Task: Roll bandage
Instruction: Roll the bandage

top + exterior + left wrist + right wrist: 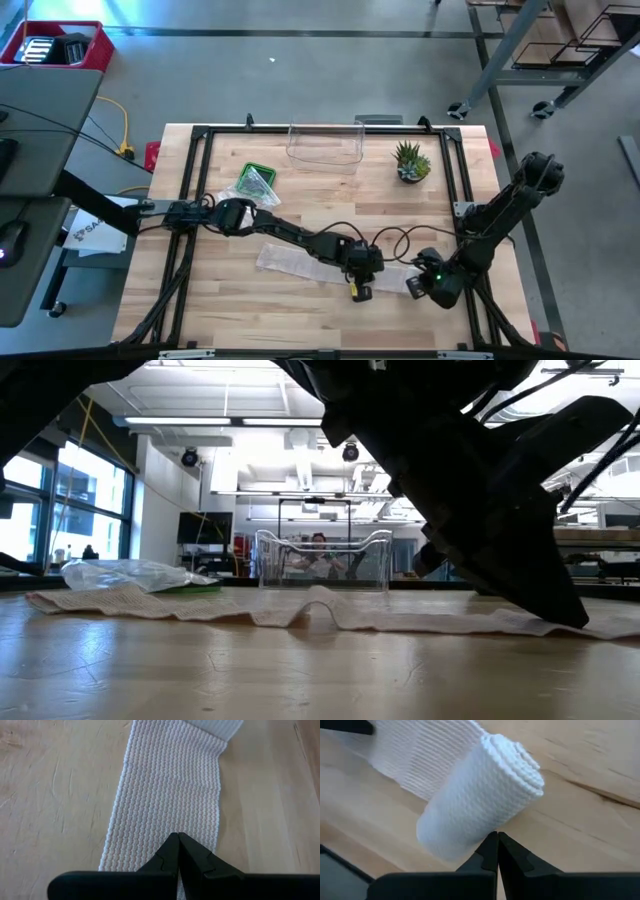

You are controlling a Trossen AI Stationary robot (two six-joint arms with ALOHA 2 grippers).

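While the pale wooden tabletop (330,210) carries several things, the one that matters is the long white woven bandage (290,260), which lies stretched across the near half of it, flat for most of its length with one raised wrinkle near the middle. Its right end is already wound into a short thick roll (480,795), lying on the wood just in front of the right tool (497,840). At the far edge stand a clear plastic bin (325,145), a small potted green plant (411,162) and a crumpled clear plastic bag on a green tray (256,182), all well apart from the work.

The left arm reaches across the tabletop, and the left tool (177,842) points down onto the flat strip with its two fingers pressed together, holding nothing. The right tool is also fully closed and empty, just beside the roll.

In my judgement the rolling has begun but most of the strip is not yet wound. To do this step well, the left tool should press the strip so it stays straight and a little tight, while the right tool pushes the roll along the strip evenly. If the push is off centre, the roll may become a cone, as its end already shows stepped layers. The wrinkle should be pulled flat before the roll reaches it.
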